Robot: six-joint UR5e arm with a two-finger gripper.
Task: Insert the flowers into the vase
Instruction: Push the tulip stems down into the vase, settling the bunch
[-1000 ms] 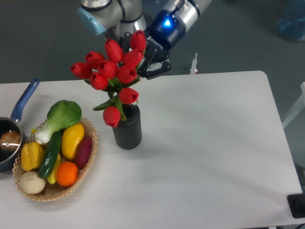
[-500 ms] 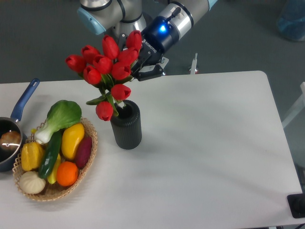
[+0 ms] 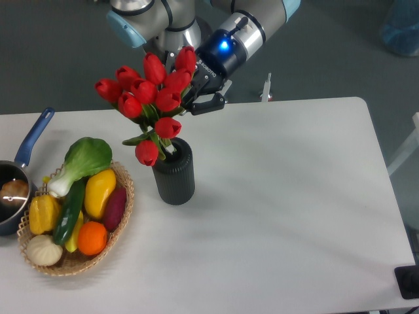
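The flowers [image 3: 154, 91], a bunch of red tulips with green stems and leaves, lean left above the vase [image 3: 174, 178]. Their lower stems reach down to just above its round mouth. The vase is a dark ribbed cylinder standing upright on the white table [image 3: 281, 196]. My gripper [image 3: 197, 99] is at the right side of the bunch at bud height, above and behind the vase. It is shut on the flowers. The buds hide most of the fingers and the spot where they hold the stems.
A wicker basket [image 3: 67, 267] of vegetables and fruit stands just left of the vase. A blue-handled saucepan [image 3: 34, 137] sits at the table's left edge. My arm reaches in from the back, above the table's far edge.
The bunch and my gripper moved a little left and down. The stems are now over the vase mouth. The vase has not moved.
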